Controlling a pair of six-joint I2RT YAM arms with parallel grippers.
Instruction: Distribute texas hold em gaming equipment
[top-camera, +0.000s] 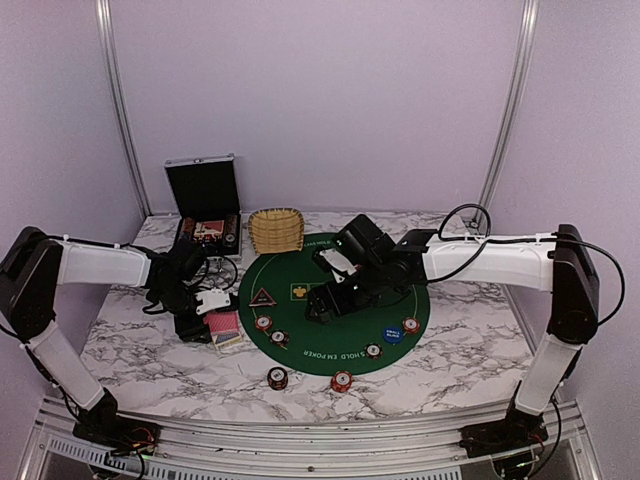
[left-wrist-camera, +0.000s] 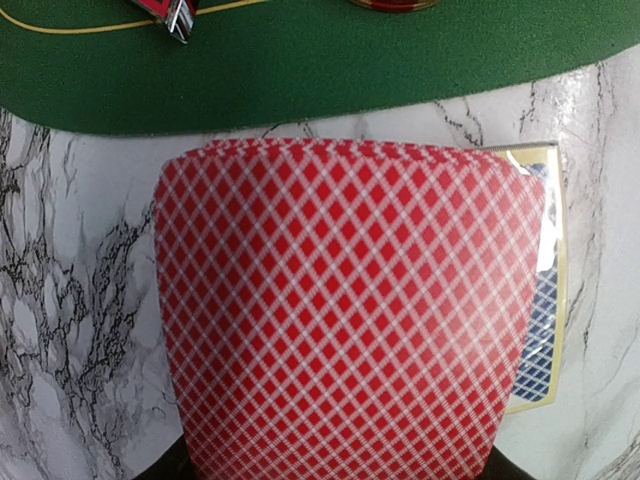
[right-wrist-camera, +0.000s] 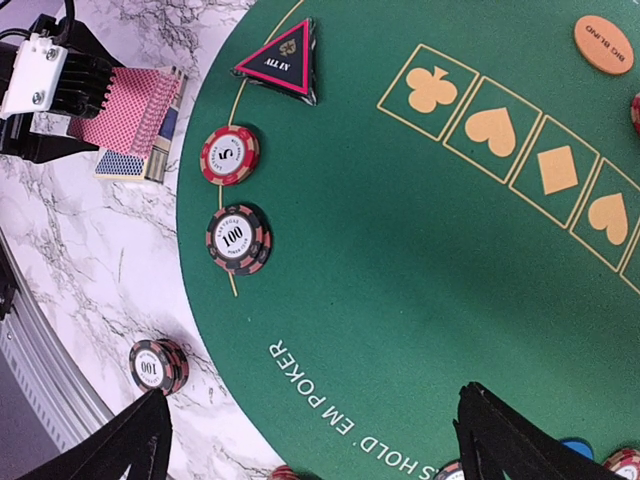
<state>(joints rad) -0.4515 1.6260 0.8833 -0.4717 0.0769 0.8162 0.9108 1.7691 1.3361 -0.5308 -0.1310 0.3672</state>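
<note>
Presently my left gripper (right-wrist-camera: 70, 105) is clamped on the stack of red-backed cards (left-wrist-camera: 350, 310), which juts forward from its jaws above the marble table (left-wrist-camera: 60, 330), just short of the green mat (right-wrist-camera: 400, 300) ahead of it. Under the cards, slightly to the right, lies a blue-patterned box (left-wrist-camera: 535, 330). My right gripper (right-wrist-camera: 315, 430) hangs over the mat with its fingers wide apart, holding nothing. Ahead of it, at the mat's rim, sit a red chip (right-wrist-camera: 229, 154) and a dark chip (right-wrist-camera: 239, 238), with the triangular marker (right-wrist-camera: 280, 62) beyond them and an orange disc (right-wrist-camera: 603, 44) farther off. Risks, as I judge them:

- The stack looks splayed along one edge in the right wrist view, so the clamp may bear on only some cards, and loose ones could slide out onto the table.
- Releasing over the mat could drop several cards where one is wanted.
- Lowering here could knock the box.
- Both arms work near the same rim, so a reach for those chips could clip the left gripper.
- I cannot tell how deep the fingers sit on the stack.
</note>
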